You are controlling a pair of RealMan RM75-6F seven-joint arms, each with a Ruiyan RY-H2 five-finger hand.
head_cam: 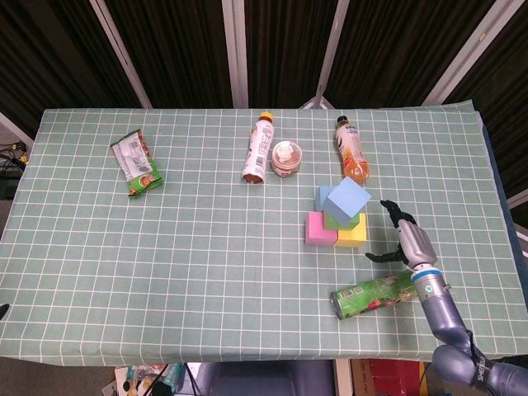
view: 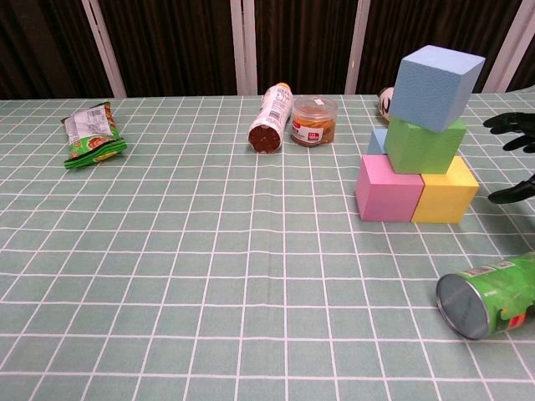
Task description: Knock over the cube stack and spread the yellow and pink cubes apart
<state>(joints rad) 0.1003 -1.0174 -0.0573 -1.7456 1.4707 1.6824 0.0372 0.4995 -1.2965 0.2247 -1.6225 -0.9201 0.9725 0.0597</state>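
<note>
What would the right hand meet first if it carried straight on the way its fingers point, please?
Most likely the cube stack. The right hand is open beside it, fingers aimed left at the yellow cube and the green cube above. Nothing lies between, though which cube it touches first is hard to judge.

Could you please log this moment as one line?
stack: standing | right robot hand: open, beside yellow cube | left robot hand: unseen

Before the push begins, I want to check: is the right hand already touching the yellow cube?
Apart. The chest view shows green tablecloth between the right hand fingertips and the yellow cube.
</note>
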